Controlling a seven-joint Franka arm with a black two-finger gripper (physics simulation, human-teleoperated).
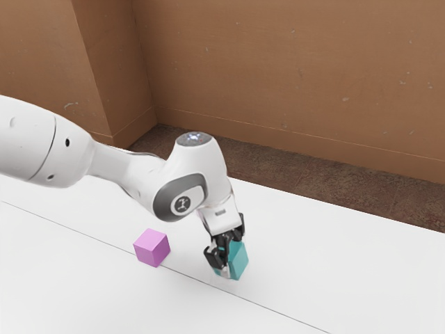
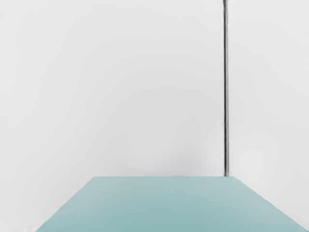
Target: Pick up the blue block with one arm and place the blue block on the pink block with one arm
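blue block (image 2: pixel 169 208) under the hand, gripper (image 1: pixel 227 252) clenched on it, pink block (image 1: pixel 151 248) nearby, white table (image 1: pixel 348 264)

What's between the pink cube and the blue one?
Between the pink block and the blue block the exterior view shows bare white table crossed by a thin dark line; the gripper is at the blue block.

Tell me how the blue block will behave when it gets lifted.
The blue block looks like a flat-faced cube, so it is probably stiff and unlikely to roll. Its faces look smooth and plain, so it may slip in a weak grip. It is small beside the arm, so probably light.
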